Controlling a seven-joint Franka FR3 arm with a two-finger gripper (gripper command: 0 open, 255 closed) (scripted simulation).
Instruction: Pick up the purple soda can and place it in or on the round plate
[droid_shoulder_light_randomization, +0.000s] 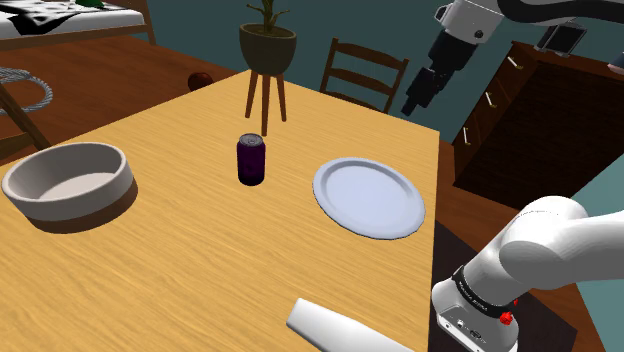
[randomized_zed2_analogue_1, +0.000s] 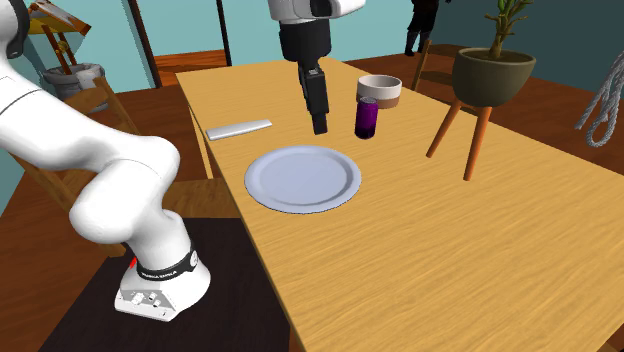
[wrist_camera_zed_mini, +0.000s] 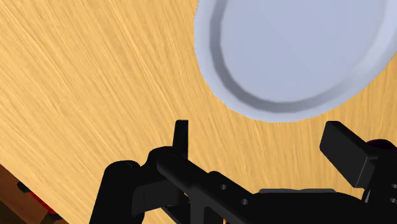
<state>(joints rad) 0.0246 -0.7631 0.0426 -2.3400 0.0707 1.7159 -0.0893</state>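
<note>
Step in hand: approach, grasp not yet made. Purple can (droid_shoulder_light_randomization: 251, 160) stands upright on wooden table (droid_shoulder_light_randomization: 180, 260), near round plate (droid_shoulder_light_randomization: 368, 196) but apart from it. Grey bowl (droid_shoulder_light_randomization: 68, 183) sits well off toward shoulder view's left. Gripper (wrist_camera_zed_mini: 257, 130) hangs high above table by plate rim, jaws spread wide, nothing between them. Next move, as I judge it: shift over can, descend so fingers straddle body, close at mid-height. Risk: finger clips can, tips it.

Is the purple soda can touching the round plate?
Apart. The shoulder view shows bare wooden table between the upright purple soda can and the round pale grey plate.
</note>
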